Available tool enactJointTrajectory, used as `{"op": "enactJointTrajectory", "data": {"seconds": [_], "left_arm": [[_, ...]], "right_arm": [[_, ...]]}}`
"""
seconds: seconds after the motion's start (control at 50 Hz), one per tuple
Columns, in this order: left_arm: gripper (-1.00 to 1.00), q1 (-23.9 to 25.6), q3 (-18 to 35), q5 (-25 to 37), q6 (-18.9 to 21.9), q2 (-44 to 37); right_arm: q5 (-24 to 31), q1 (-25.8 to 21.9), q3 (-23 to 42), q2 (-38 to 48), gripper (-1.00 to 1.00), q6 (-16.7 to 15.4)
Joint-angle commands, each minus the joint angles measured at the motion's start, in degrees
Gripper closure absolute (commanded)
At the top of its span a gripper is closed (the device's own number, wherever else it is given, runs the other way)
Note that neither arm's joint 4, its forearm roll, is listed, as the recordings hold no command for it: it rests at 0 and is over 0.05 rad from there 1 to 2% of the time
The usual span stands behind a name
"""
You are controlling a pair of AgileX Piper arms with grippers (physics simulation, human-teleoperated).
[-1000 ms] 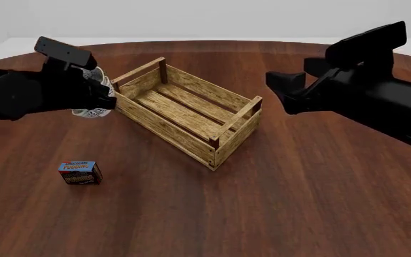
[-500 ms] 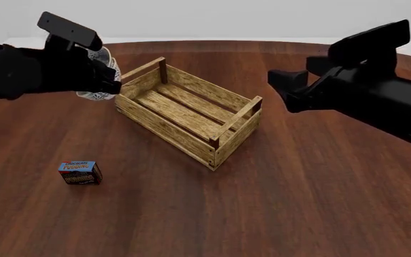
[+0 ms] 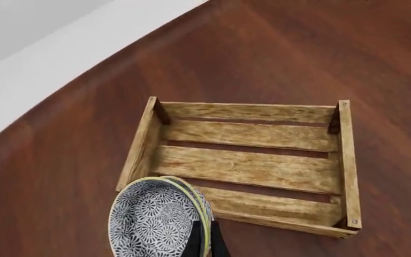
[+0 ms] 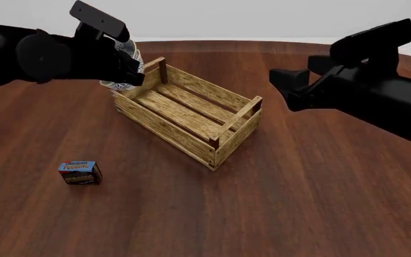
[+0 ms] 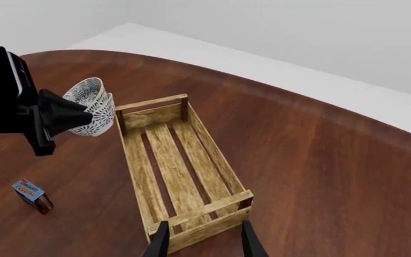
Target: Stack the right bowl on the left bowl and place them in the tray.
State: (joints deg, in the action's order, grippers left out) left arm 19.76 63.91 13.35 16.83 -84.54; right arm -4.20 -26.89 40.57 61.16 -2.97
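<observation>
The two speckled bowls are nested and tilted on edge. The right bowl (image 3: 152,222) sits inside the left bowl (image 3: 204,206), of which only the rim shows. My left gripper (image 3: 205,240) is shut on their rims. In the front view the stacked bowls (image 4: 117,84) hang in the air by the far-left end of the tray (image 4: 166,128), mostly hidden behind my left gripper (image 4: 130,70). The wooden tray (image 3: 248,168) has nothing in it. My right gripper (image 5: 204,243) is open above the tray's near-right end (image 5: 198,214), holding nothing.
A small blue-topped pudding box (image 4: 81,172) stands on the brown table (image 4: 298,203) at the front left, well apart from the tray. The right arm (image 4: 370,96) hovers right of the tray. The table's far edge curves just behind the tray.
My left gripper has lifted the stacked bowls up and carried them right, toward the tray's far-left end. The right arm has barely moved.
</observation>
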Motion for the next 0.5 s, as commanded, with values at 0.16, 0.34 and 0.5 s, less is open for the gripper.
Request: {"op": "enactJointTrajectory", "data": {"seconds": [0.16, 0.34, 0.5], "left_arm": [[1.0, 3.0, 5.7, 0.2, 0.8, -4.2], [1.0, 4.1, 8.1, 0.1, 1.0, -6.8], [1.0, 4.8, 10.3, -0.4, 1.7, -9.7]], "right_arm": [[0.2, 0.2, 0.2, 0.2, -1.0, 0.4], [0.4, 0.2, 0.4, 0.0, -1.0, 0.5], [0.2, 0.5, 0.5, 0.3, -1.0, 0.8]]}}
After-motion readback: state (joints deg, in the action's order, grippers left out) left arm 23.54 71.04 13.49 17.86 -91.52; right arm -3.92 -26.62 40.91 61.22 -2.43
